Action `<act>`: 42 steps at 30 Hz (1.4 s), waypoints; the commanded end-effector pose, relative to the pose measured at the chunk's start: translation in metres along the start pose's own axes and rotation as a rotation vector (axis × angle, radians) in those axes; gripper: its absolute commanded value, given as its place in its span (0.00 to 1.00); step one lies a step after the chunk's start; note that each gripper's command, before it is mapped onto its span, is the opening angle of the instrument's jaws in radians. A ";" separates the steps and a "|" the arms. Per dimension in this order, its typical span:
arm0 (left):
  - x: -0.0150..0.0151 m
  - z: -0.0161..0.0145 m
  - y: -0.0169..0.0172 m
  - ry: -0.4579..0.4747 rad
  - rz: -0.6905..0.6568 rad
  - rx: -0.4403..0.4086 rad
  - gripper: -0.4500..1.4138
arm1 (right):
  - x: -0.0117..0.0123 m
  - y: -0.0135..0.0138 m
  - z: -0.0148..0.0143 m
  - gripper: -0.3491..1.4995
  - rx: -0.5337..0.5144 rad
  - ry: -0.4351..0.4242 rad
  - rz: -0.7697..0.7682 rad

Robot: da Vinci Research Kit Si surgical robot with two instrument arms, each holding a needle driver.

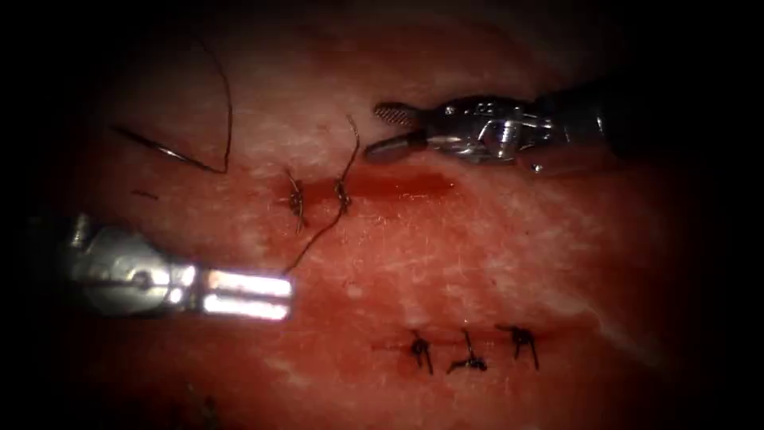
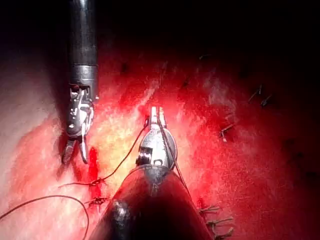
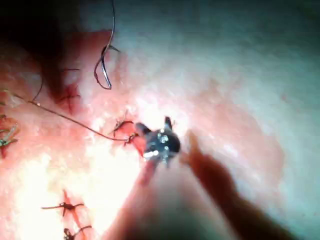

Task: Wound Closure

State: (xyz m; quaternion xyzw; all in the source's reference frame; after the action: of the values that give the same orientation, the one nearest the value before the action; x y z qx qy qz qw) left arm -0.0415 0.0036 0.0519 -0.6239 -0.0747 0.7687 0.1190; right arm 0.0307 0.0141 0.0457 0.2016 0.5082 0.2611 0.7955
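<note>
Left tool (image 1: 278, 293) clamps the thread (image 1: 314, 243) tail below the cut (image 1: 398, 185); right tool (image 1: 382, 131) gapes empty above it. The needle (image 1: 171, 151) lies free near the tissue's (image 1: 477, 263) upper-left edge. Thread looks limp and slippery: grip near the knot (image 1: 342, 195).

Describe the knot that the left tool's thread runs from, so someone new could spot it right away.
Find the red cut just below the right tool. Two dark knots sit on its left end. The knot is the right-hand one, and unlike its short-ended neighbour it trails a long thread down to the left tool.
</note>
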 end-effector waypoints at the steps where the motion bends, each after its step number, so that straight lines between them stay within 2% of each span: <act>1: -0.0004 0.0006 -0.0001 0.000 0.001 -0.002 0.00 | -0.0003 -0.0017 0.0018 0.54 0.019 0.011 -0.002; 7: -0.0010 0.0013 -0.0017 0.002 -0.002 -0.031 0.00 | 0.0014 -0.0043 0.0061 0.33 0.050 0.048 -0.023; 9: -0.0014 0.0015 -0.0023 -0.010 -0.001 -0.045 0.00 | 0.0019 -0.0048 0.0076 0.18 0.062 0.065 -0.029; 10: -0.0016 0.0016 -0.0026 -0.014 -0.001 -0.049 0.00 | 0.0020 -0.0049 0.0082 0.15 0.064 0.068 -0.031; 15: -0.0026 0.0016 -0.0053 -0.018 0.006 -0.062 0.00 | 0.0017 -0.0055 0.0103 0.14 0.087 0.069 -0.056; 21: -0.0051 0.0015 -0.0098 -0.019 0.028 -0.069 0.00 | 0.0013 -0.0057 0.0099 0.10 0.108 0.080 -0.067; 25: -0.0065 0.0016 -0.0120 -0.010 0.029 -0.082 0.00 | 0.0010 -0.0060 0.0103 0.03 0.120 0.095 -0.071; 32: -0.0071 0.0021 -0.0139 0.071 0.022 -0.080 0.00 | 0.0001 -0.0071 0.0122 0.04 0.126 0.103 -0.086; 38: -0.0064 0.0025 -0.0158 0.119 -0.001 -0.063 0.00 | 0.0010 -0.0074 0.0146 0.06 0.117 0.155 -0.082; 39: -0.0065 0.0025 -0.0164 0.122 -0.002 -0.066 0.00 | 0.0010 -0.0078 0.0146 0.04 0.130 0.158 -0.085; 42: -0.0072 0.0025 -0.0174 0.125 0.000 -0.065 0.00 | 0.0009 -0.0085 0.0142 0.04 0.145 0.178 -0.089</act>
State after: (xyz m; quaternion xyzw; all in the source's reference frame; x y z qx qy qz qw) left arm -0.0405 0.0192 0.0637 -0.6750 -0.0899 0.7250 0.1037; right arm 0.0454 0.0079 0.0455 0.2099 0.6043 0.2059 0.7405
